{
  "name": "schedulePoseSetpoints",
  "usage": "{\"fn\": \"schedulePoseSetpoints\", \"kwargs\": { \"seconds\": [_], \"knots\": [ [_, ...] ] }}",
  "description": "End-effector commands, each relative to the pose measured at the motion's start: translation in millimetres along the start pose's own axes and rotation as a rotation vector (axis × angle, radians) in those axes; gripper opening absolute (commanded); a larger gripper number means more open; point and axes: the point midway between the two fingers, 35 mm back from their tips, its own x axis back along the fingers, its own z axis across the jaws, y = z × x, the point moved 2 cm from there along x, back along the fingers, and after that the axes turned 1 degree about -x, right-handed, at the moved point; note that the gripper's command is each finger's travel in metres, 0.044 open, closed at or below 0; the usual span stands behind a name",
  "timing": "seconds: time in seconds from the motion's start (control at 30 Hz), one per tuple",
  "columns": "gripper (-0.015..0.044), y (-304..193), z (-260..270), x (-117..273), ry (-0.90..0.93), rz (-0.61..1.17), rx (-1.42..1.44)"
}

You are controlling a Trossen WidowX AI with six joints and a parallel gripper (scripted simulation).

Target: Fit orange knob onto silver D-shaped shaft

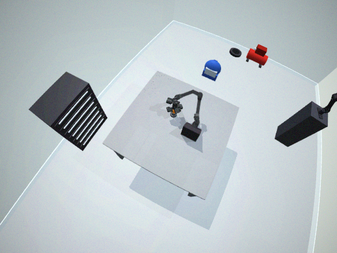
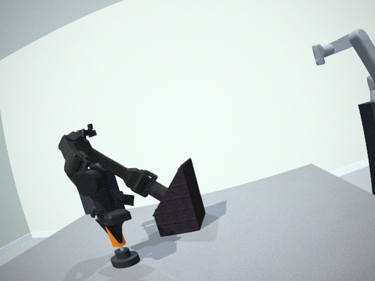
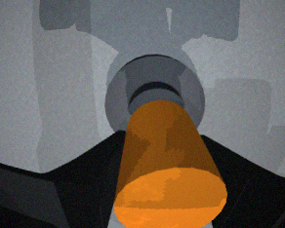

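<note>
The orange knob (image 1: 173,111) (image 2: 115,242) (image 3: 168,187) is held between the fingers of my gripper (image 2: 119,238) (image 3: 161,140), which is shut on it. The knob's underside is over the silver shaft (image 2: 121,248); a short length of shaft shows between the knob and the dark round pedestal (image 1: 173,115) (image 2: 125,262) (image 3: 114,104) in the exterior view. The knob is not down on the pedestal. In the wrist view the knob covers the shaft. The hole and both flat sides are hidden, so I cannot tell how they line up.
The pedestal stands on the grey table (image 1: 144,144) (image 2: 273,221). The arm's dark base block (image 1: 191,131) (image 2: 178,208) is on the same table, to the right of the pedestal. A dark slatted cabinet (image 1: 55,98) and a blue chair-like object (image 1: 213,66) are off the table.
</note>
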Motion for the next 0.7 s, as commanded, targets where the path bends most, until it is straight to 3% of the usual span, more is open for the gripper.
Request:
{"fn": "schedulePoseSetpoints", "kwargs": {
  "seconds": [0.0, 0.67],
  "knots": [
    [0.0, 0.3, 0.0, -1.2, 0.001, 0.0, 0.006],
    [0.0, -0.3, -0.6, -2.1, 0.001, 0.0, 0.018]
  ]
}}
